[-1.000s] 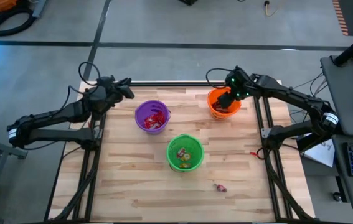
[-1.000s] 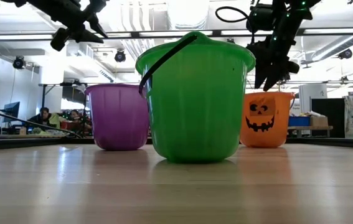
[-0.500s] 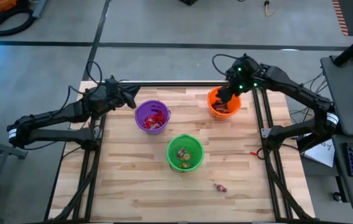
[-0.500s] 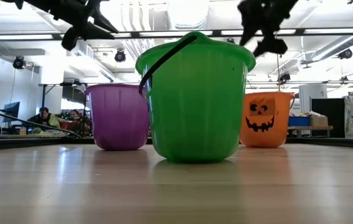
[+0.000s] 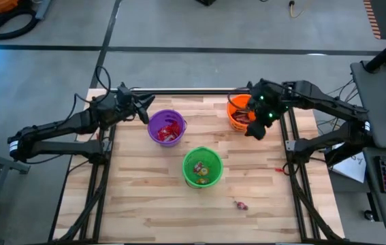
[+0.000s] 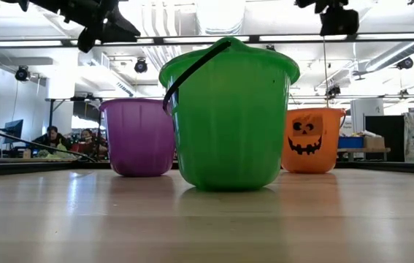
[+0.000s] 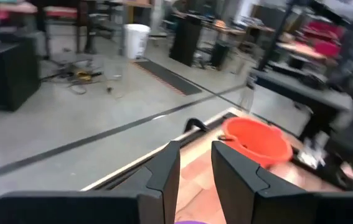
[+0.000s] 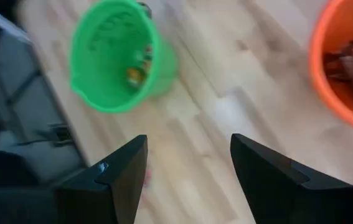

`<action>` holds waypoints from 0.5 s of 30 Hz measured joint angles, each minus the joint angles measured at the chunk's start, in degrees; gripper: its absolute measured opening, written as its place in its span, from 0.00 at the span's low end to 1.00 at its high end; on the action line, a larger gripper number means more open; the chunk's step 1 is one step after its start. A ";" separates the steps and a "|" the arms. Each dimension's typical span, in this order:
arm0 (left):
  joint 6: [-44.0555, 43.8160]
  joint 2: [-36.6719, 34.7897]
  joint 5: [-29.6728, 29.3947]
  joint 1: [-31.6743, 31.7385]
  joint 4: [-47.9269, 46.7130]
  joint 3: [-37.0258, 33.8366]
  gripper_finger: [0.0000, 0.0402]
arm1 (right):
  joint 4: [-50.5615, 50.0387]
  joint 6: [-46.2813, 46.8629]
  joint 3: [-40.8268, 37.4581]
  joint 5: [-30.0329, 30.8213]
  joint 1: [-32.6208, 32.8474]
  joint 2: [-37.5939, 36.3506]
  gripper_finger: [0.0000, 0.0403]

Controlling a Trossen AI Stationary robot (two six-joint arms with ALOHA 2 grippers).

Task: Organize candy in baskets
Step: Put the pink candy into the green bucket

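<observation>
Purple bucket holds red packets, green bucket small yellow pieces, orange bucket — jack-o'-lantern face — brown bars; right gripper beside it, fingers apart, empty.

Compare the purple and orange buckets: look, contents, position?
Purple bucket is plain-sided and holds red packets; orange bucket has a black jack-o'-lantern face and holds dark brown bars. Purple sits on the left arm's side, orange on the right arm's. Both stand upright and look alike in size.
</observation>
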 joint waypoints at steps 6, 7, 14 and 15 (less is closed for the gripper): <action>5.57 0.01 6.10 -1.90 0.42 0.00 0.19 | -6.24 -2.05 1.00 12.68 3.65 -0.60 0.56; 6.36 0.00 8.34 -2.86 0.76 -0.06 0.19 | -7.21 -1.16 0.91 12.71 4.36 -1.03 0.56; 1.22 0.89 18.00 -13.94 9.48 -3.54 0.19 | -7.47 5.21 -2.41 12.82 14.97 -5.40 0.56; -0.24 0.99 17.97 -16.04 11.47 -4.43 0.19 | -7.06 6.44 -2.96 13.39 16.52 -6.26 0.56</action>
